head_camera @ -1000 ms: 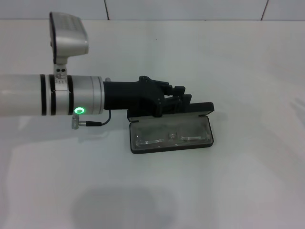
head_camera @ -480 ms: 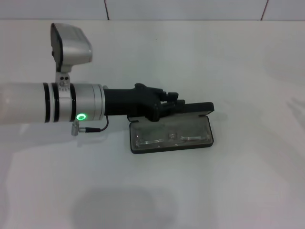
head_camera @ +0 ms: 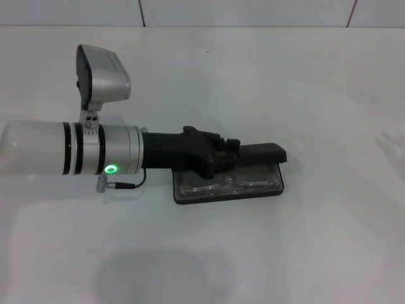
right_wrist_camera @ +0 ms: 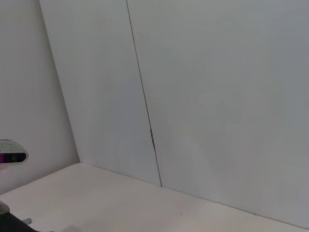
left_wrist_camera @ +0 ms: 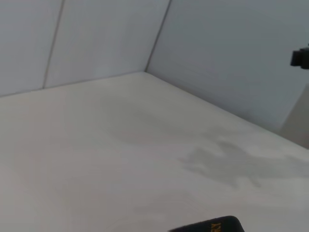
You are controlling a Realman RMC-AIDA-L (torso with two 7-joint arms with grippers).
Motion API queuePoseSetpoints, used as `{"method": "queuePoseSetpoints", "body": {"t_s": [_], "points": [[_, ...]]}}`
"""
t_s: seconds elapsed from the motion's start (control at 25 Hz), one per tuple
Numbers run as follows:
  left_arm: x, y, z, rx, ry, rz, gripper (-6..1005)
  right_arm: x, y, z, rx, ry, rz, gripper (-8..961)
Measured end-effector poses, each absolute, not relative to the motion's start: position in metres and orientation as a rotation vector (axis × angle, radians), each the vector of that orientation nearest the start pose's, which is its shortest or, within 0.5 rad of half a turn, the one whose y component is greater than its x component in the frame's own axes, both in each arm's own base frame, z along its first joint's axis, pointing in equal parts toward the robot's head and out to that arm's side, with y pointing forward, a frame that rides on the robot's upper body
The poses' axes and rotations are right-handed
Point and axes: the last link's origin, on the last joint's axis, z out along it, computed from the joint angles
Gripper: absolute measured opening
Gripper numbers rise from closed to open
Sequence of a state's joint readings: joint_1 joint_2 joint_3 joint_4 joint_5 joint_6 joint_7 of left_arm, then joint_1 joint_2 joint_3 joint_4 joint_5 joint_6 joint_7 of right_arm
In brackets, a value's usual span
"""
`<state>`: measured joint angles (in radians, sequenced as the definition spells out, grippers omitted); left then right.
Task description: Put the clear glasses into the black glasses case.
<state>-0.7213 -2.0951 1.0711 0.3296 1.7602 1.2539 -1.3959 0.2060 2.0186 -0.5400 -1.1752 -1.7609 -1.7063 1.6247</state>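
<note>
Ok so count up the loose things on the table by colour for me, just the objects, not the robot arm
Black: 1, the black glasses case, lid partly lowered with the left gripper on it
Clear: 1, the clear glasses lying inside the case
Total: 2

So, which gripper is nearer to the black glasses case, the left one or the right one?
Left. The left gripper is right at the black glasses case, over its lid on the far side. The right gripper does not show in the head view, so it is clearly farther away.
</note>
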Motion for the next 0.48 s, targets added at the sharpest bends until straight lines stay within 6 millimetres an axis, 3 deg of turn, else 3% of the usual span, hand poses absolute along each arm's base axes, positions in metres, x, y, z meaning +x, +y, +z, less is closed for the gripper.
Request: {"method": "queuePoseSetpoints", "body": {"t_s": [0.2, 0.48], "points": [[-0.223, 0.337, -0.096, -2.903, -0.724, -0.568, 295, 0.302, 0.271, 0.146, -2.327, 0.621, 0.726, 133], [-0.218, 0.326, -0.095, -2.958, -0.658, -0.651, 297, 0.304, 0.27, 0.143, -2.326, 0.628, 0.747, 135]]}}
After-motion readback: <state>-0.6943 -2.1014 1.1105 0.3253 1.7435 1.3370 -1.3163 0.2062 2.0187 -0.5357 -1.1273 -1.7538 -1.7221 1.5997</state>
